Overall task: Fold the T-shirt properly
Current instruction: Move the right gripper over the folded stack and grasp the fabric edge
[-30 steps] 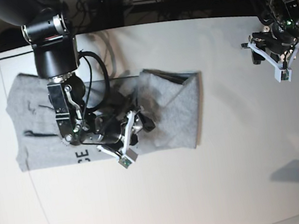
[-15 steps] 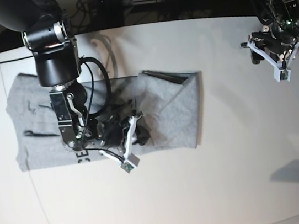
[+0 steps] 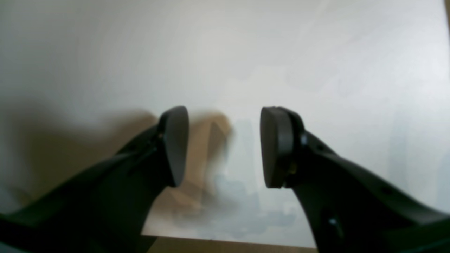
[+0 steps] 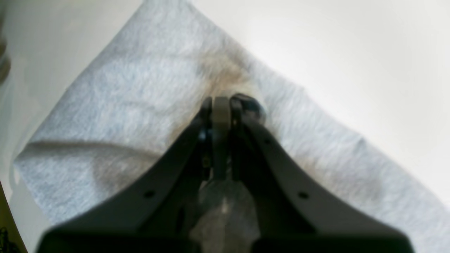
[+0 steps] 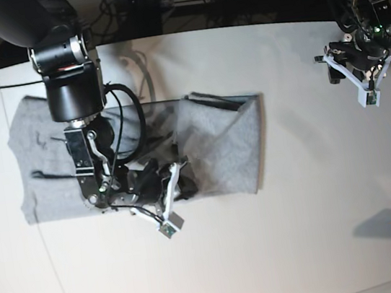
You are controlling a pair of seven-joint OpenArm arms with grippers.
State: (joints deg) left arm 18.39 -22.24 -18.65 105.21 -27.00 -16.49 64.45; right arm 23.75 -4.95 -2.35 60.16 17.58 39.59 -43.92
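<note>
In my left wrist view, the left claw (image 3: 225, 147) hangs spread, its smooth dark oval pads over bare white table (image 3: 316, 52). In my right wrist view, the right claw (image 4: 221, 105) is pressed together, pinching a fold of the soft heather-grey T-shirt (image 4: 123, 105). In my base view, that claw (image 5: 172, 186) has drawn nearer the shirt's (image 5: 225, 149) lower edge than a second ago and closed; the shirt lies folded at table's left.

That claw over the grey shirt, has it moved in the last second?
Yes. The right gripper slid toward the T-shirt's near hem and closed.
</note>
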